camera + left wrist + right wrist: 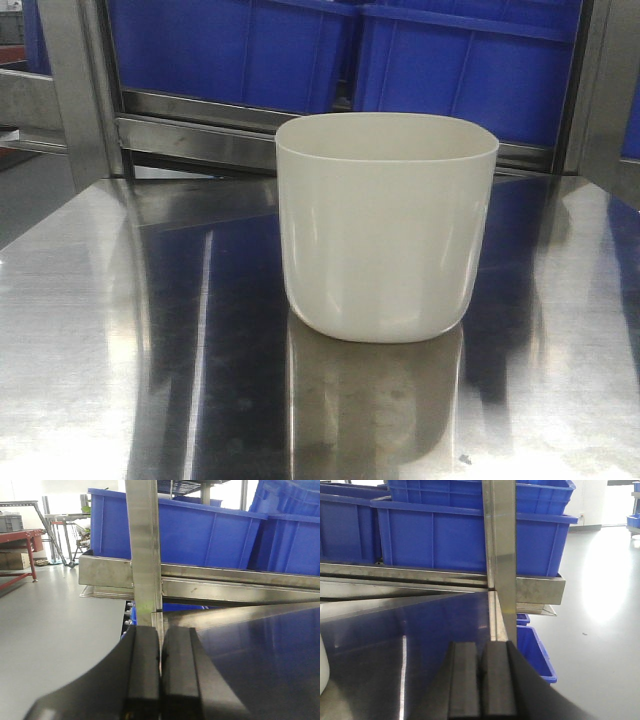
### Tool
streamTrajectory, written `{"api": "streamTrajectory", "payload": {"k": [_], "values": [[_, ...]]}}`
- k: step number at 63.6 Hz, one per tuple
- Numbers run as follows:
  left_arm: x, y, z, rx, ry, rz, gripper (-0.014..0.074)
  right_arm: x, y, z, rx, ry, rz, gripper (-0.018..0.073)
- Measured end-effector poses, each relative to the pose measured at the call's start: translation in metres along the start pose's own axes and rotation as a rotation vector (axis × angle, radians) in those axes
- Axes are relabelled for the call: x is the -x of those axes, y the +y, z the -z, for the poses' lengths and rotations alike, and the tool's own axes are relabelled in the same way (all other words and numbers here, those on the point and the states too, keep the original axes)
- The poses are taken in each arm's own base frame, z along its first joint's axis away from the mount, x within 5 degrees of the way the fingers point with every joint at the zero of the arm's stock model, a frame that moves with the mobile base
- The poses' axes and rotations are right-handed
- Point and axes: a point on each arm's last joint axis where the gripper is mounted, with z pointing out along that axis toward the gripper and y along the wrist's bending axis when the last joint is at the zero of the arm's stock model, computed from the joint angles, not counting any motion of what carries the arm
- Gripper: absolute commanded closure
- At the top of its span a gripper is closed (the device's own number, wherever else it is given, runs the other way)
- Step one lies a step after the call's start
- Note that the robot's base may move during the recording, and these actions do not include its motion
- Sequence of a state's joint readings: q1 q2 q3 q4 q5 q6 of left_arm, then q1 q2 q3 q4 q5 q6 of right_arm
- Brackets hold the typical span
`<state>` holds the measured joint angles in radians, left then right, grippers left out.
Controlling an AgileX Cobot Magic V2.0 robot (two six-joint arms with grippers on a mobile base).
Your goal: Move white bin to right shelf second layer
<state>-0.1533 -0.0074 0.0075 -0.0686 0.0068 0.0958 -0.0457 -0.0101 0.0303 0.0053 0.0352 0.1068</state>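
Sitting upright near the middle of the steel counter [120, 330], the white bin [385, 225] has its open mouth up and neither arm touching it. The left tool [160, 675] has its pads pressed together on nothing, low by the counter's left edge and facing a steel upright post [145, 555]. The right tool [481, 680] is likewise closed and empty at the right edge, where only a sliver of the bin shows at the far left of its view. The main risk, as I judge it, lies in the bin's glossy walls, which taper downward and have no handles. A squeeze from the sides could let it slip free, and a pinch on one rim wall could tip it. If either tool comes in without opening first, it could shove the bin across the polished counter. Either arm could also clip its nearby post when it swings. The right shelf second layer cannot be picked out in these views, and blue crates [250, 45] fill the rack behind, so a misplaced drop is possible.
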Motion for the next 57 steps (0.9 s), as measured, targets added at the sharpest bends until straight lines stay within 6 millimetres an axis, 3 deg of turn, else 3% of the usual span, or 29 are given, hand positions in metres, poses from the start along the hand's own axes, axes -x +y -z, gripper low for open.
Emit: {"api": "streamTrajectory", "payload": {"k": [57], "values": [[0.0000,0.0000,0.0000,0.000,0.000,0.000,0.0512,0.0000,0.0000,0.0000,0.000,0.000,0.000,0.0504]]}}
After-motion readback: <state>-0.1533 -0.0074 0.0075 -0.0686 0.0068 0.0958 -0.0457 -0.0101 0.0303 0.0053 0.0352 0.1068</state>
